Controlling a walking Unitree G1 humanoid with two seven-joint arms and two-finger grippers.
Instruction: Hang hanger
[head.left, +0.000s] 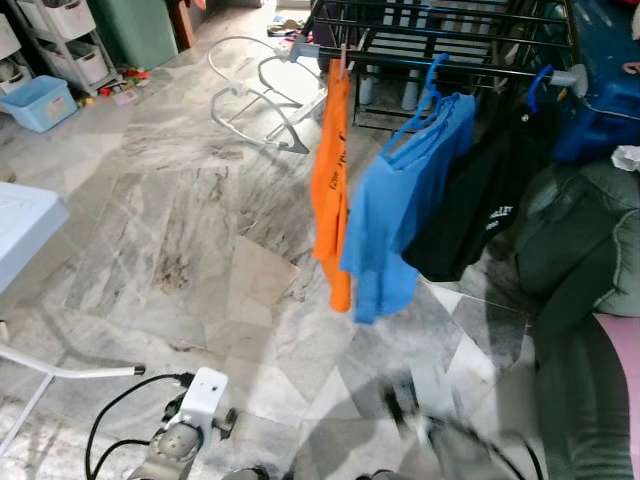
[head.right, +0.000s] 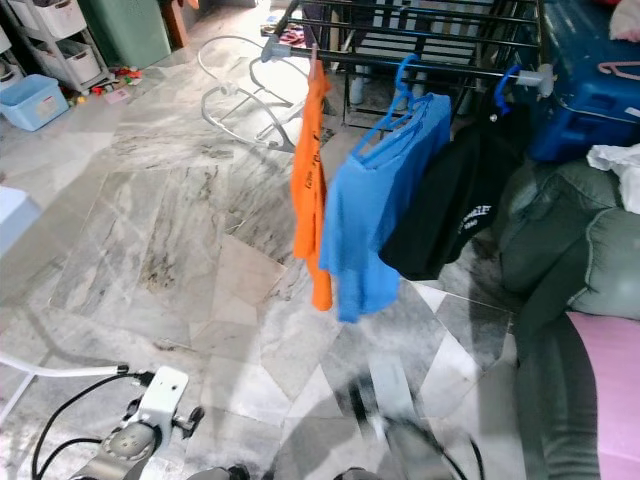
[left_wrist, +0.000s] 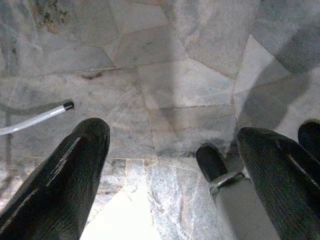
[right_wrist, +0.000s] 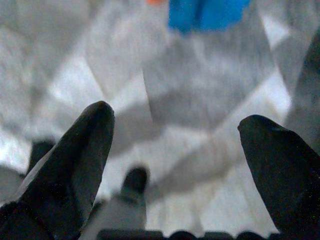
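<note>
A marble floor (head.left: 200, 230) spreads out below a black drying rack (head.left: 440, 40), the landmark here. A grey sofa (head.left: 580, 300) sits to the right of the rack. Hanging from the rack's front rail, left to right, are an orange garment (head.left: 330, 190), a blue shirt (head.left: 395, 220) on a blue hanger (head.left: 428, 95), and a black shirt (head.left: 470, 210). Well in front of the rack, high above the floor, the left gripper (left_wrist: 170, 165) hangs with its fingers spread apart, empty. The right gripper (right_wrist: 175, 155), blurred, also has its fingers apart and empty.
</note>
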